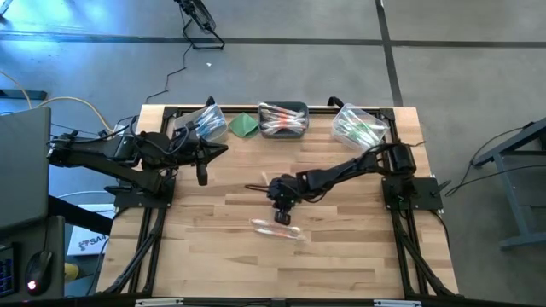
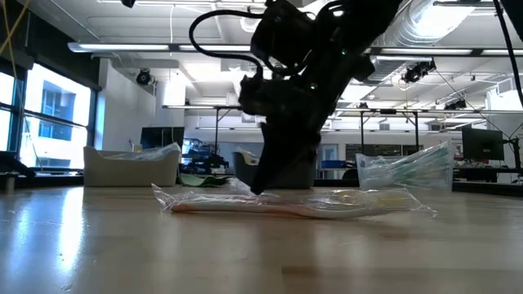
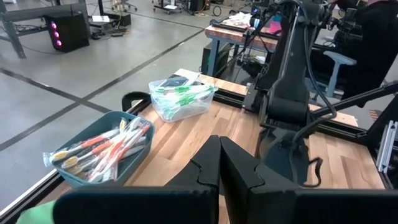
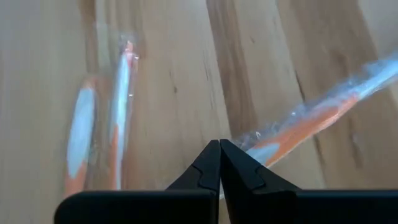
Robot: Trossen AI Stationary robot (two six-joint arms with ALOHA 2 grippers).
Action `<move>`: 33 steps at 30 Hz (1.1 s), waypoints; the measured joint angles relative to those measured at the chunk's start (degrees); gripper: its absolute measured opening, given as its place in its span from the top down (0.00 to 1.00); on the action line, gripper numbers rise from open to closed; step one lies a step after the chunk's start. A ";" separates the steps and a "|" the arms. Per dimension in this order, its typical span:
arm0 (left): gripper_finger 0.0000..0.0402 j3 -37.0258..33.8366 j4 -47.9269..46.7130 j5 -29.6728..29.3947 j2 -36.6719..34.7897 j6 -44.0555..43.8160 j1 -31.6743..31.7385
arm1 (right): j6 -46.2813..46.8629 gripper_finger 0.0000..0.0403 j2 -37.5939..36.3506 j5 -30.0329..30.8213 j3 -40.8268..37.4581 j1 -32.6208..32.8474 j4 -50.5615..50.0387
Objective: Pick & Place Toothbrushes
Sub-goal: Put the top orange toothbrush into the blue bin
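Toothbrushes (image 1: 277,228) in clear wrappers lie loose on the table (image 1: 341,256), low in the centre of the high view, with the right gripper (image 1: 282,217) moving low over the table near them, fingers pressed together. Whether a wrapper is pinched between them cannot be told; the right wrist view shows an orange-handled brush (image 4: 311,124) running up to the tips. A good lift would rise slowly and check that something comes along. The left gripper (image 1: 202,177) waits at centre left, closed and empty.
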 joint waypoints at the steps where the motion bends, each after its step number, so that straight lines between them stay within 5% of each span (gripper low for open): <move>1: 1.00 0.00 0.00 0.00 0.00 0.00 0.00 | -1.18 1.00 -0.46 -0.24 0.00 -0.26 -0.64; 24: 1.00 0.00 -0.04 -0.24 0.00 0.48 0.00 | -12.86 1.00 -8.19 7.16 -0.05 -7.32 -20.67; 29: 1.00 0.00 0.01 -0.38 -0.02 0.66 0.02 | -11.02 1.00 -9.54 1.19 0.10 -8.20 -17.86; 33: 1.00 0.00 0.00 -0.37 -0.02 0.64 0.02 | -10.98 0.99 -9.34 3.31 -0.05 -8.03 -16.26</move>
